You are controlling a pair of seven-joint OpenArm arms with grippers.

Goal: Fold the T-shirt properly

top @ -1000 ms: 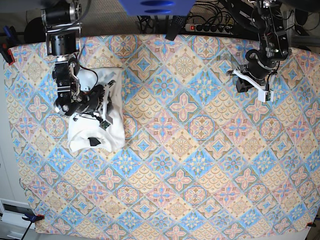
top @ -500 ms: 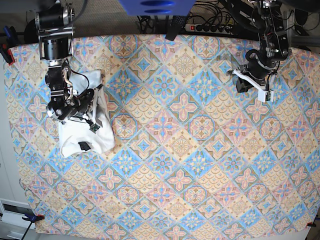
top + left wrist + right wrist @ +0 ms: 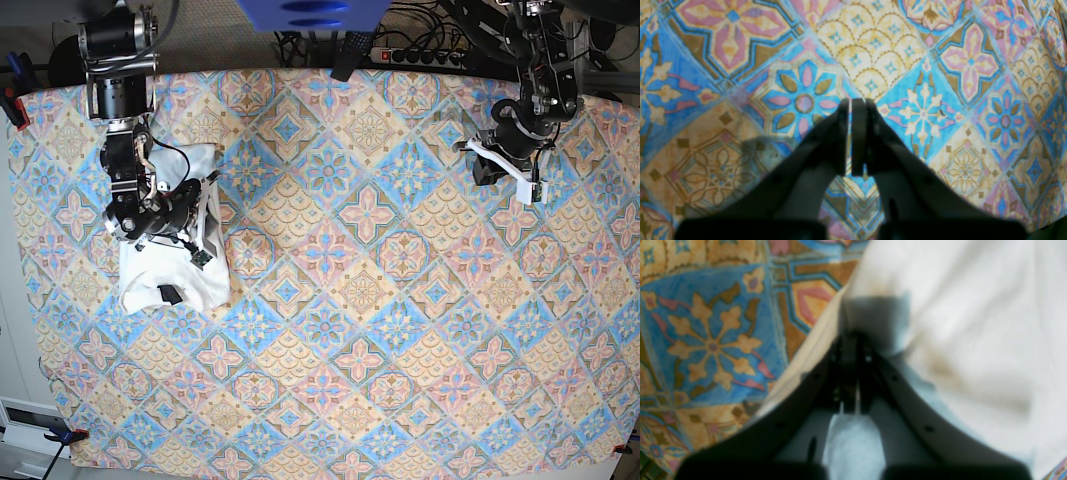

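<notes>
**Folded shirt could come undone on the right side**

The T-shirt [image 3: 172,262] lay bunched into a small white bundle at the right side of the counter [image 3: 380,330]. The right fingers [image 3: 849,373] were shut on nothing, pressing on its cloth — a hasty pull would likely drag the layers open. The left fingers [image 3: 855,110] sat clenched on nothing, well apart over bare pattern, so no help there.

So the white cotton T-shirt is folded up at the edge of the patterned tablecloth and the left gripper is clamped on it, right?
Not quite: neither gripper is clamped on the white cotton T-shirt; the right one is shut and pressing on it, as the right wrist view shows. The left gripper is shut on nothing above the patterned tablecloth.
</notes>
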